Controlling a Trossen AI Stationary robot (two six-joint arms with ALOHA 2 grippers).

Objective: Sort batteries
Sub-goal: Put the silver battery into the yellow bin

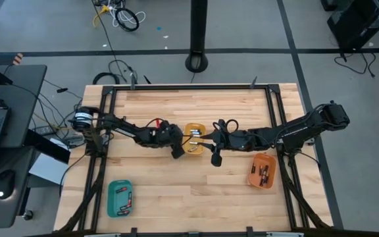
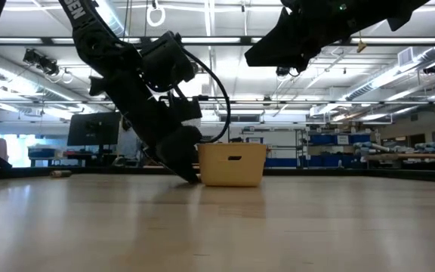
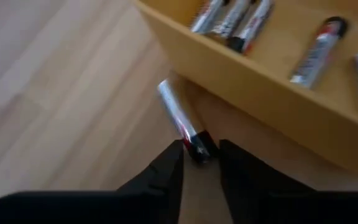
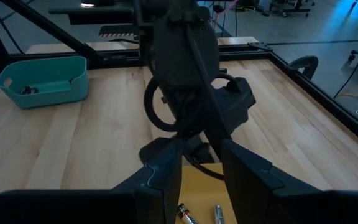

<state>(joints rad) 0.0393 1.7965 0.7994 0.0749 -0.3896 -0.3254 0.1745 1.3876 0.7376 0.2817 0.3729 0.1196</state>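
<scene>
A silvery battery with a dark and red end lies on the table against the outer wall of the yellow tray, at its left far corner. My left gripper slants down onto that end, closing on it; the low view shows its tip at the table beside the yellow tray. Several more batteries lie inside the tray. My right gripper hovers open above the tray's right part, with nothing between its fingers. My left gripper is closing on the battery's dark, red-banded end with its two fingertips. The fingers come slanting down from the table's left and lie along the battery, which runs on away from them. The battery lies on the table beside the yellow tray's wall.
A teal tray with batteries stands near the left front corner. An orange tray with batteries stands at the right. Black frame rails run along the table's left, right and far sides. Bare wood lies between the trays toward the near edge.
</scene>
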